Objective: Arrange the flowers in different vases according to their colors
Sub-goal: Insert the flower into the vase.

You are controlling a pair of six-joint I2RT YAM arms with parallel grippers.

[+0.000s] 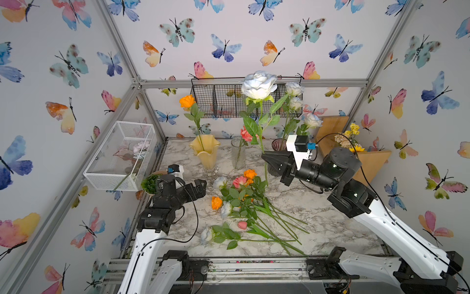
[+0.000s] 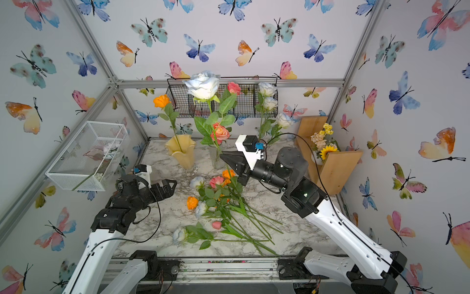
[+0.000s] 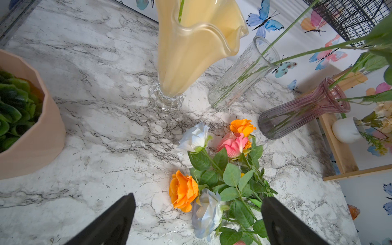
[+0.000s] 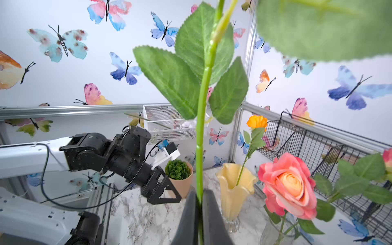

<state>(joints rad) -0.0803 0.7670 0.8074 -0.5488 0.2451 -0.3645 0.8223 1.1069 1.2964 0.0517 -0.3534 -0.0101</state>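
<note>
One marble table (image 1: 318, 211) bears it all. Loose flowers (image 1: 244, 201) — orange, pink, white — lie heaped in front of the yellow vase (image 1: 204, 151), which holds one orange rose (image 1: 187, 101). Just beside the yellow vase stands the clear vase (image 1: 238, 152) with pink roses (image 2: 220, 132); farther along, the purple vase (image 3: 297, 110) with white roses (image 1: 295, 101). Past the clear vase from the yellow vase, the right gripper (image 1: 264, 155) is clenched on a tall white rose (image 1: 258, 85), upright. The left gripper (image 1: 201, 183), jaws spread and empty, hovers before the yellow vase.
</note>
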